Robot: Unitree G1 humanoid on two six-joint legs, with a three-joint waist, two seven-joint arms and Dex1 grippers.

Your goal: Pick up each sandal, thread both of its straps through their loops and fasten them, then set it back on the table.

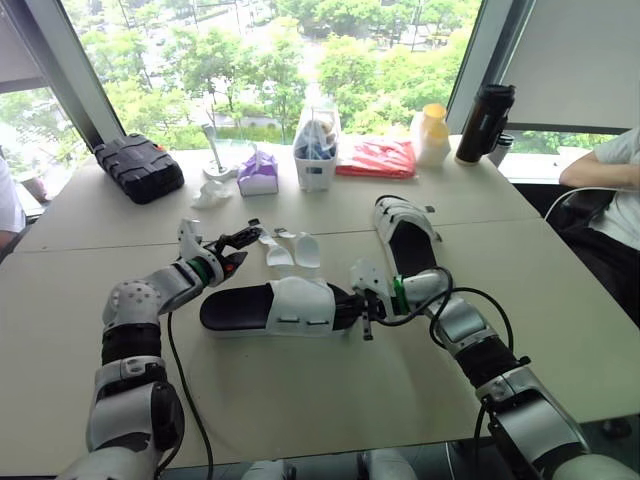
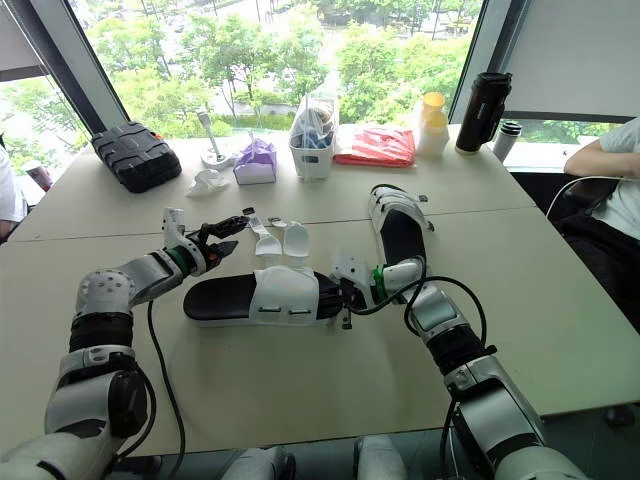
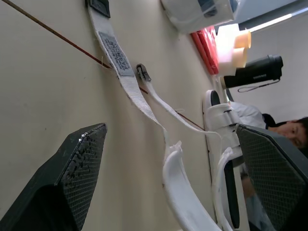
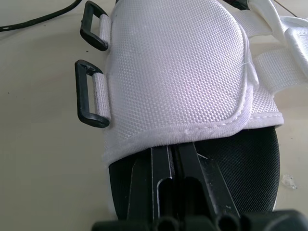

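Two sandals on the bench, the near one with its straps loose.
The near sandal (image 1: 275, 305) lies sideways on the smooth tan bench (image 1: 300, 400), between the two grippers. It has a flat black sole and a wide white top made of bumpy woven cloth. Two black plastic loops (image 4: 89, 94), shaped like little rectangles, stick out from one side of the top. Its white straps (image 3: 126, 82) lie loose and curly on the bench. The left gripper (image 1: 238, 250) hangs just beside the straps with its fingers spread wide, holding nothing. The right gripper (image 4: 173, 149) has its fingers pressed together, tucked under the edge of the white top on the black sole. The other sandal (image 1: 405, 235) lies to the right, farther back.
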